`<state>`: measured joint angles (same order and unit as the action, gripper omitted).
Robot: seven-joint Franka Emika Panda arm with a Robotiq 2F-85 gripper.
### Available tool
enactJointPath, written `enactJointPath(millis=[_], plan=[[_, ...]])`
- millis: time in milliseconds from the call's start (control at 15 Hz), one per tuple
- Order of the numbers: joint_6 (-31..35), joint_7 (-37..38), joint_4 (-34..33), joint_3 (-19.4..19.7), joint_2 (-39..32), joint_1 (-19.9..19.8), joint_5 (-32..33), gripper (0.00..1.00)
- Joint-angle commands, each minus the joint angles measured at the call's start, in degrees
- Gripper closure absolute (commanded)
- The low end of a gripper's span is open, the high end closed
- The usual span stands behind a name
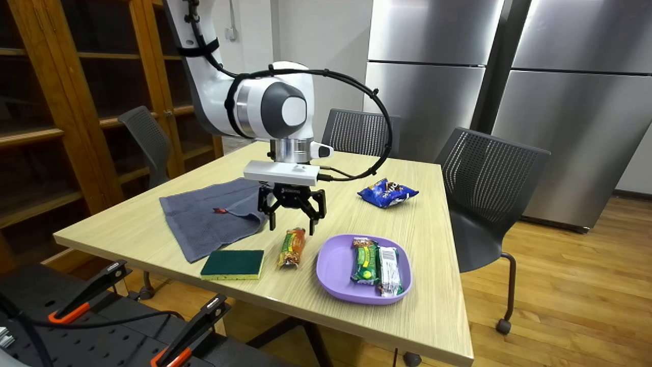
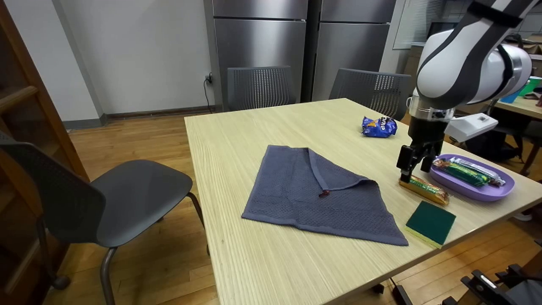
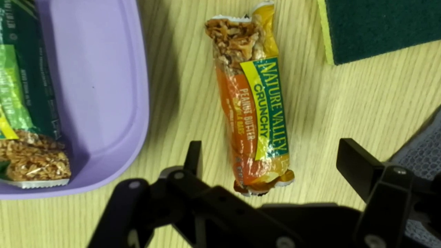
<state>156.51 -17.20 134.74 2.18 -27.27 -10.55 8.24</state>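
Here, the jaws stand wide near a granola bar [image 3: 253, 110] on the pale wood-grained table [image 2: 271, 127], steel refrigerators [image 1: 423, 107] beyond.

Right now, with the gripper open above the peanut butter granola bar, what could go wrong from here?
The gripper appears to hang nearer one end of the granola bar, so an off-centre grip might let it tilt. The bar looks shiny and crinkled, so it may also slip between the fingers. And the purple plate lies close beside it, so a slight sideways drift could bring a finger onto the rim.
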Motion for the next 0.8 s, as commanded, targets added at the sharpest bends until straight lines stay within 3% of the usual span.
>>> enactJointPath(millis=[0, 533, 600, 733], plan=[[-1.55, 0.64, -2.03, 0.70, -1.35, 0.56, -0.03, 0.00], [-1.61, 0.66, -3.23, 1.03, -3.33, 0.45, 0.04, 0.00], [-1.63, 0.53, -3.17, 0.85, -3.29, 0.31, -0.12, 0.25], [-1.49, 0.45, -3.01, 0.77, -3.09, 0.22, -0.19, 0.34]])
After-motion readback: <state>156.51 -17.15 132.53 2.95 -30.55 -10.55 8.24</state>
